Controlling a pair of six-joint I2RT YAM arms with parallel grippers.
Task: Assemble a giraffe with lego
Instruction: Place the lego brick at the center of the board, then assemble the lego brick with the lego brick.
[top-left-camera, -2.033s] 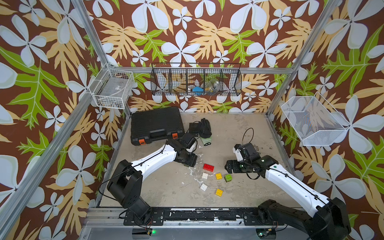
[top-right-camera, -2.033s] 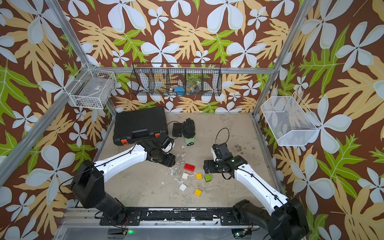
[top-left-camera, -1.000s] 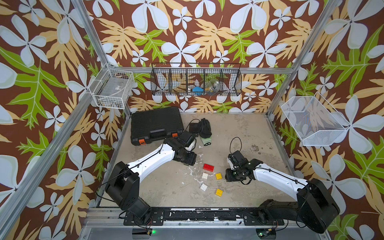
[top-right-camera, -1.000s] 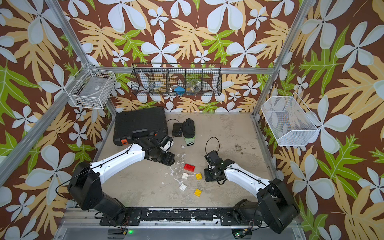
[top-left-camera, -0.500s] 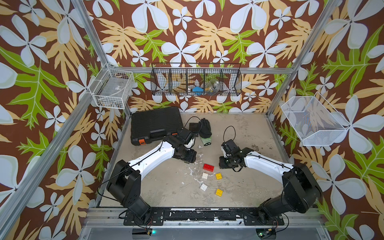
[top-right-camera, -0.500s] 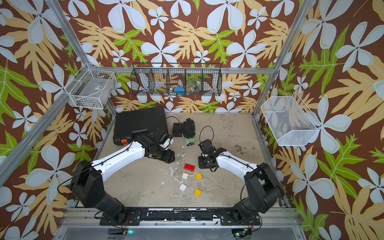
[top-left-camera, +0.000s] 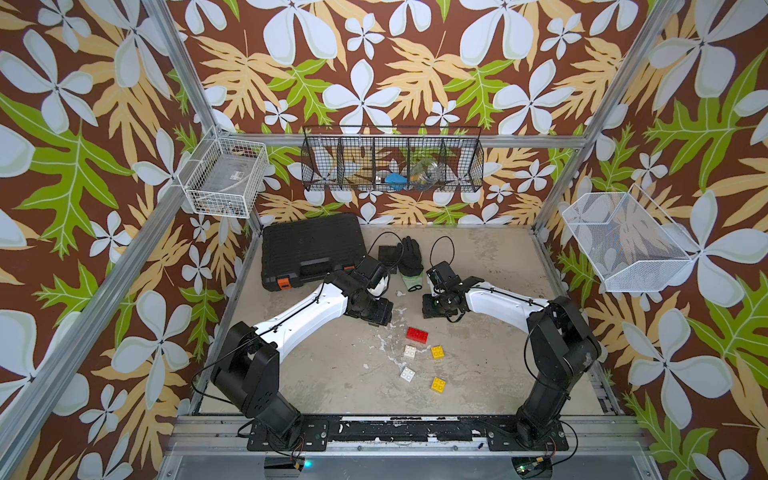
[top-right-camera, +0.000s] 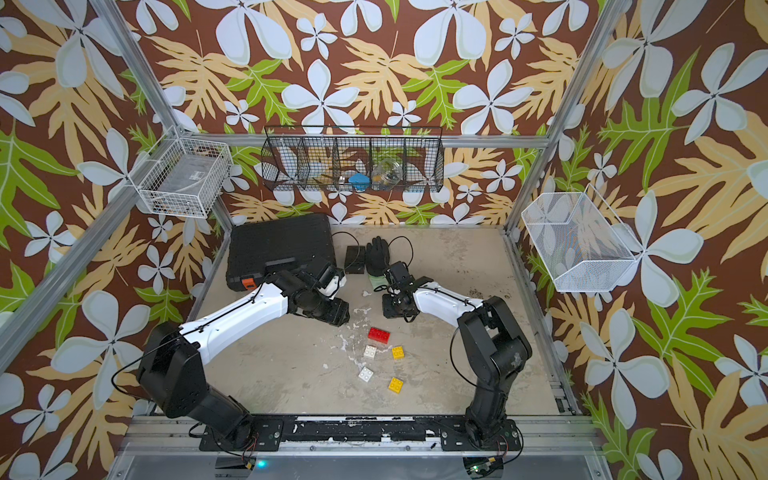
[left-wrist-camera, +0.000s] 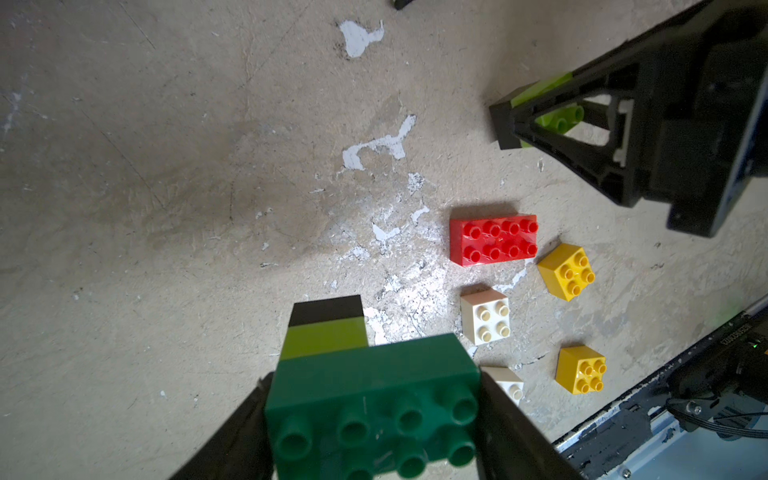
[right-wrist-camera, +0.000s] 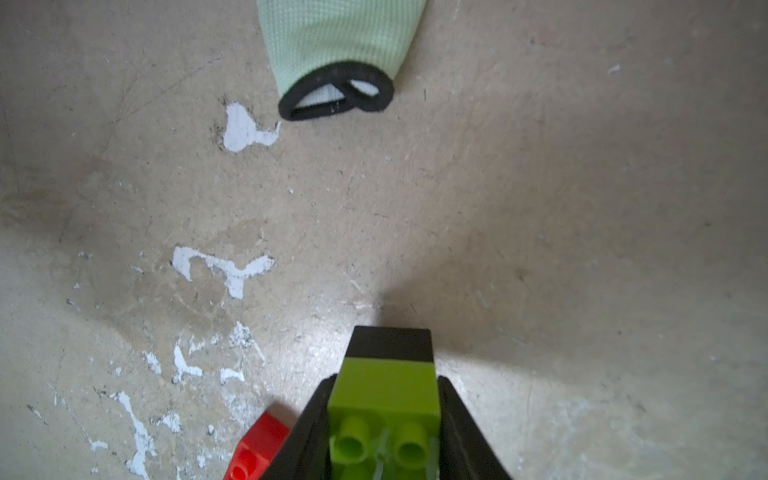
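Observation:
My left gripper (left-wrist-camera: 374, 403) is shut on a dark green lego brick (left-wrist-camera: 370, 374), studs toward the camera. A lime brick (left-wrist-camera: 324, 343) and a black brick (left-wrist-camera: 326, 311) are joined under one end, making a giraffe body with one leg. My right gripper (right-wrist-camera: 388, 419) is shut on a lime brick (right-wrist-camera: 388, 395) stacked on a black brick (right-wrist-camera: 390, 343), just above the floor. In both top views the left gripper (top-left-camera: 376, 311) and the right gripper (top-left-camera: 432, 309) face each other closely. Loose lego on the floor: a red brick (top-left-camera: 417, 334), two white bricks (top-left-camera: 409, 351) (top-left-camera: 407, 374) and two yellow bricks (top-left-camera: 437, 352) (top-left-camera: 437, 384).
A black case (top-left-camera: 309, 253) lies at the back left, with a small black box (top-left-camera: 388, 254) and a black glove (top-left-camera: 409, 257) beside it. The glove's pale green cuff (right-wrist-camera: 336, 54) lies just beyond my right gripper. Wire baskets (top-left-camera: 392, 162) hang on the walls.
My right gripper closed on the lime piece beside the yellow brick, lifted it, and swung back and left toward the left gripper. The left arm has barely moved.

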